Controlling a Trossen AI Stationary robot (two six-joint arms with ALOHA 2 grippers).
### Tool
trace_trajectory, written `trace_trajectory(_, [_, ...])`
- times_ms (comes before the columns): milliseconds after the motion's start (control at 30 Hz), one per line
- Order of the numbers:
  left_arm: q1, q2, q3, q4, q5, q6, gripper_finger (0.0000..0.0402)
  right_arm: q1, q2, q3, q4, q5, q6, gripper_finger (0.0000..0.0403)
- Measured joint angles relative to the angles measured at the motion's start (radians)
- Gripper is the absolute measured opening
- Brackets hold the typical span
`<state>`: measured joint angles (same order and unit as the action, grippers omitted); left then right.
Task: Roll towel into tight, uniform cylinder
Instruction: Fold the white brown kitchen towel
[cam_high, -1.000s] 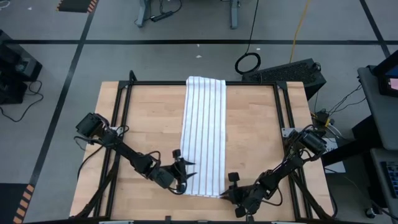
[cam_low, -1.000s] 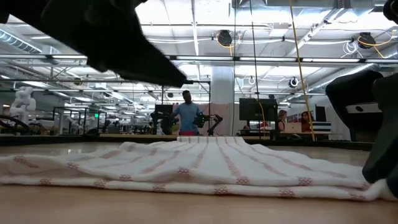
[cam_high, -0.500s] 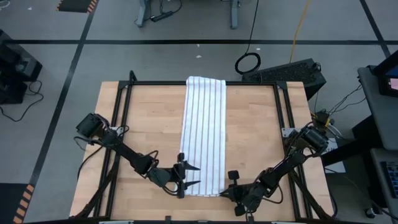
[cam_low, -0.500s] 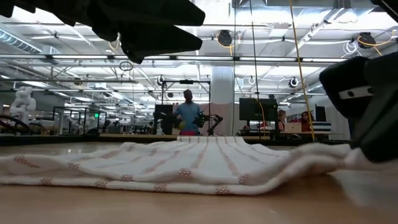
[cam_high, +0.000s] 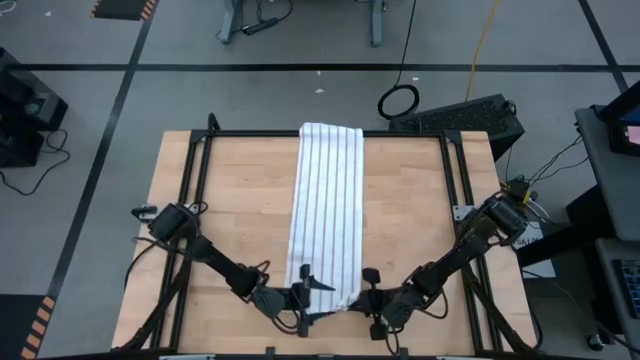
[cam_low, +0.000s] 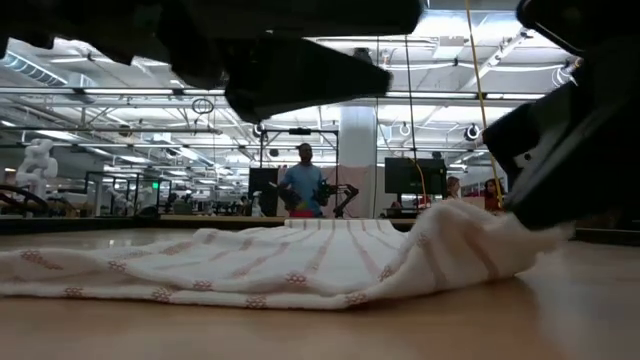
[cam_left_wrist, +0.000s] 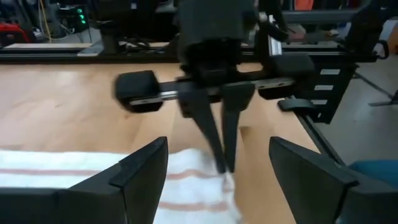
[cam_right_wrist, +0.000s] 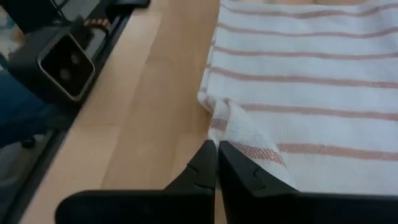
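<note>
The right wrist view shows what the high view does not: the right gripper (cam_right_wrist: 217, 155) has its fingers together on a corner of the towel (cam_right_wrist: 311, 93), and this corner is lifted from the tabletop (cam_right_wrist: 155, 93). In the low view the same corner stands up under this gripper. The left gripper (cam_high: 318, 300) is beside it at the towel's near end, fingers apart, holding nothing. There is one towel, two grippers. The towel lies flat and long across the wooden tabletop, its near end at both grippers. Behind, a large hall with a person (cam_low: 303, 185) standing.
</note>
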<state>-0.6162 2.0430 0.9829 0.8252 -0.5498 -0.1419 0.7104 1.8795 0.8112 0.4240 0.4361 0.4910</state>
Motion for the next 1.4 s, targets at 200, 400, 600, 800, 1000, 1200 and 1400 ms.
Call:
trace_trajectory(200, [-0.002,0.057,0.097,-0.085,-0.001,-0.006,0.0285,-0.022,-0.048,0.000,-0.065,-0.026,0.050,0.0000])
trace_trajectory(400, [0.008,0.095,0.159,-0.189,-0.005,-0.009,0.0285,-0.040,-0.086,0.000,-0.099,-0.045,0.030,0.0000])
trace_trajectory(600, [0.033,0.097,0.165,-0.222,-0.010,-0.009,0.0285,-0.056,-0.102,0.001,-0.101,-0.051,-0.019,0.0000])
trace_trajectory(800, [0.070,0.097,0.164,-0.286,0.025,-0.056,0.0284,-0.068,-0.102,0.001,-0.101,-0.051,-0.032,0.0000])
trace_trajectory(1000, [0.078,0.097,0.164,-0.310,0.036,-0.081,0.0246,-0.075,-0.101,0.001,-0.094,-0.047,-0.040,0.0000])
trace_trajectory(1200, [0.080,0.097,0.164,-0.311,0.041,-0.086,0.0188,-0.096,-0.102,0.001,-0.073,-0.044,-0.053,0.0000])
trace_trajectory(1400, [0.087,0.097,0.164,-0.315,0.044,-0.088,0.0129,-0.108,-0.102,0.001,-0.047,-0.045,-0.079,0.0000])
